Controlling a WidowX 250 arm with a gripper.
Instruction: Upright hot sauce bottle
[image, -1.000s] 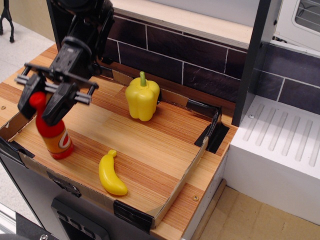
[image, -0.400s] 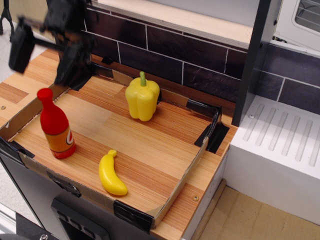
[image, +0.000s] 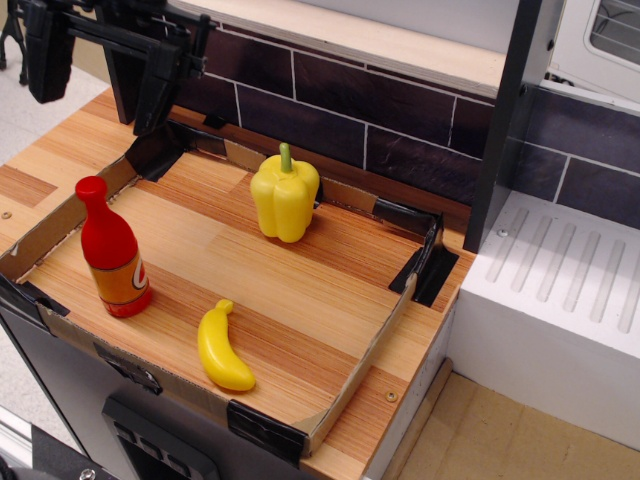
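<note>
Glossy red hot sauce bottle (image: 111, 250) stands upright, orange label showing.

One of each on my counter: four kinds of thing, four things in all.

I count one hot sauce bottle (image: 112, 252), standing at about nine o'clock on the wooden board; one yellow banana (image: 222, 349) at about six o'clock; and one yellow bell pepper (image: 285, 197) at about twelve o'clock. That makes three toy food items, two of them yellow and one red. Around them I count one shallow cardboard tray (image: 360, 358). Above, at about eleven o'clock, hangs my one pincer (image: 102, 58), with two black fingers, counted as a pair.
</note>
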